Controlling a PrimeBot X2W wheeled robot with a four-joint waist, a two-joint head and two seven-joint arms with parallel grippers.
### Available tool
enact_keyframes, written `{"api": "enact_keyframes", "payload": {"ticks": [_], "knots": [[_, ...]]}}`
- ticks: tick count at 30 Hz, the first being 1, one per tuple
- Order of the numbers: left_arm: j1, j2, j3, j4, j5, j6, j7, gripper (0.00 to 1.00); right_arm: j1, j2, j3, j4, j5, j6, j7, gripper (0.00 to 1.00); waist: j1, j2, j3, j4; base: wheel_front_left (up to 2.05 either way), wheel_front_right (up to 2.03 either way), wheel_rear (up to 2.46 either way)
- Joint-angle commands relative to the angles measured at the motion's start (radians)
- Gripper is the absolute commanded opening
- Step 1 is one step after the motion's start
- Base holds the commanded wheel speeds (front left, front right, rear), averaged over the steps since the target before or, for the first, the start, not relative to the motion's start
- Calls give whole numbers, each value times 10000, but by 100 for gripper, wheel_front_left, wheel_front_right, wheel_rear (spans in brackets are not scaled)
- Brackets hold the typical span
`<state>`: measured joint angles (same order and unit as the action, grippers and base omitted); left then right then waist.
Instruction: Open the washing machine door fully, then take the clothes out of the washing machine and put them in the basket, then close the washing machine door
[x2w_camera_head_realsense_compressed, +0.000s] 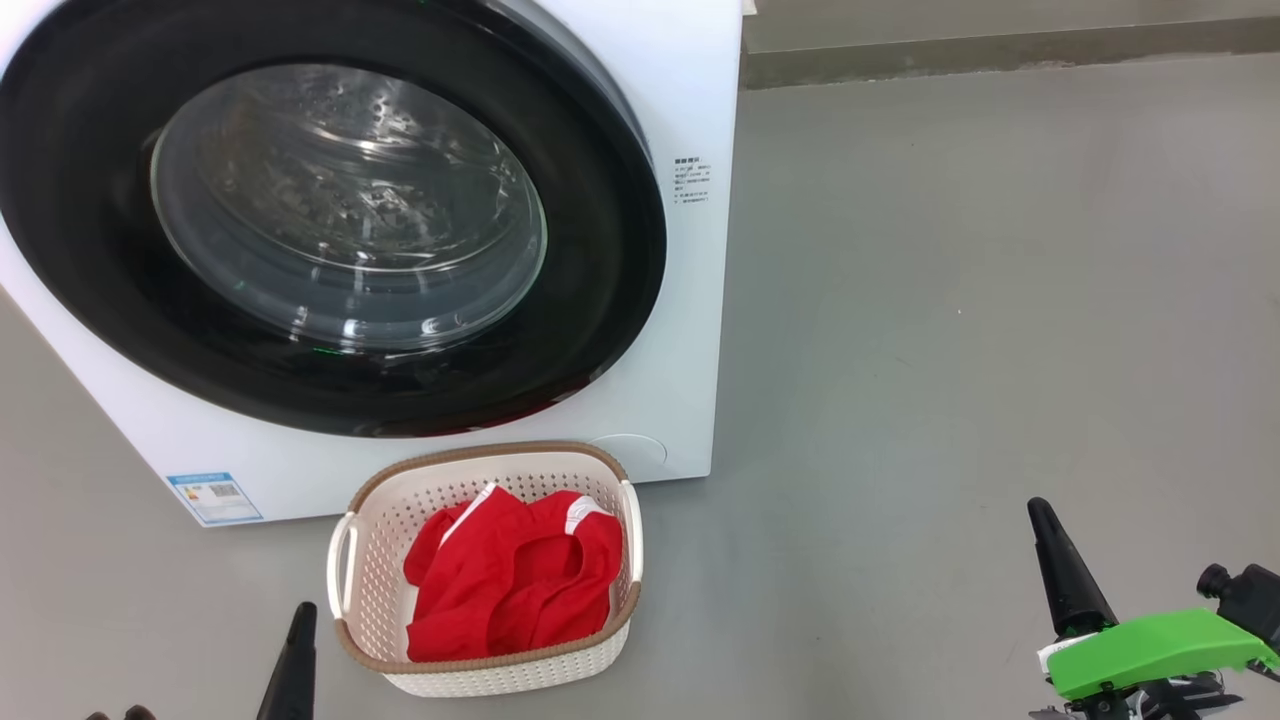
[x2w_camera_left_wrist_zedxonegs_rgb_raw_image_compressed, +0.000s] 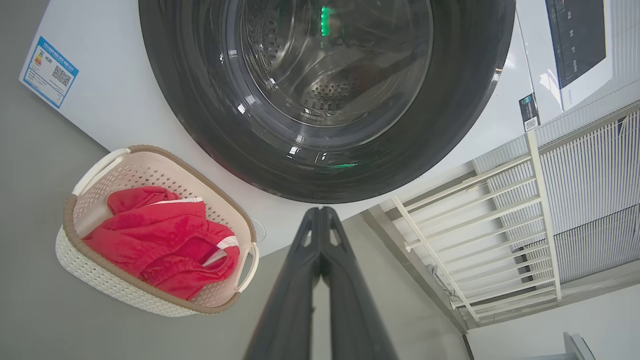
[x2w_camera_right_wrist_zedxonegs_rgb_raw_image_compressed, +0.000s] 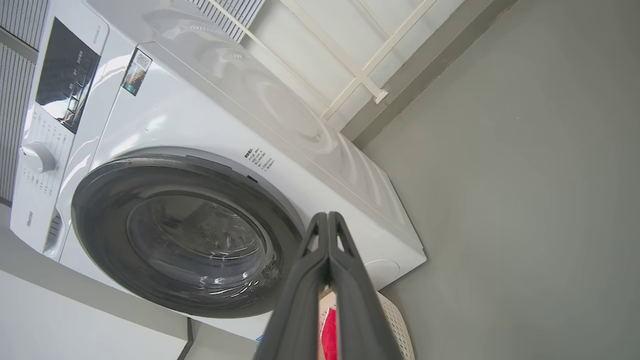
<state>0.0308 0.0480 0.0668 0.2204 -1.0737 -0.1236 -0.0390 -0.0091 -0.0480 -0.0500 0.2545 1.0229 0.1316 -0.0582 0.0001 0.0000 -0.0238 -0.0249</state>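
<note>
Left gripper (x2w_camera_left_wrist_zedxonegs_rgb_raw_image_compressed: 320, 210), slim, tapered, beside perforated basket (x2w_camera_left_wrist_zedxonegs_rgb_raw_image_compressed: 115, 295)

The washing machine (x2w_camera_head_realsense_compressed: 690, 330) is white, with a small blue-edged label (x2w_camera_head_realsense_compressed: 214, 497) and a black control panel (x2w_camera_right_wrist_zedxonegs_rgb_raw_image_compressed: 67, 75). The washing machine door (x2w_camera_head_realsense_compressed: 340, 210) has a wide glossy black rim around clear glass, and behind the glass is steel grey dotted with holes. The basket (x2w_camera_head_realsense_compressed: 375, 560) is cream-white and patterned with rows of small holes, with a brown, woven-looking rim. The clothes (x2w_camera_head_realsense_compressed: 510, 590) are bright red with white stripes. The floor (x2w_camera_head_realsense_compressed: 950, 350) is plain grey. The left gripper (x2w_camera_head_realsense_compressed: 303, 612) and right gripper (x2w_camera_head_realsense_compressed: 1040, 508) have black fingers — the right one's cover (x2w_camera_head_realsense_compressed: 1150, 650) is bright green.
</note>
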Motion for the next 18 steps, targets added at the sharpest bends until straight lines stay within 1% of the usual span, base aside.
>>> {"api": "enact_keyframes", "payload": {"ticks": [1, 18], "knots": [[-528, 63, 252, -195, -261, -43, 98, 0, -505, -141, 72, -246, 389, -5, 87, 0, -1, 0, 8, 8, 0, 0, 0], [-805, 50, 324, -53, -1898, -52, 557, 0, -655, -149, -93, -201, 2201, -6, 560, 0, -1, 0, 92, 85, 0, 0, 0]]}}
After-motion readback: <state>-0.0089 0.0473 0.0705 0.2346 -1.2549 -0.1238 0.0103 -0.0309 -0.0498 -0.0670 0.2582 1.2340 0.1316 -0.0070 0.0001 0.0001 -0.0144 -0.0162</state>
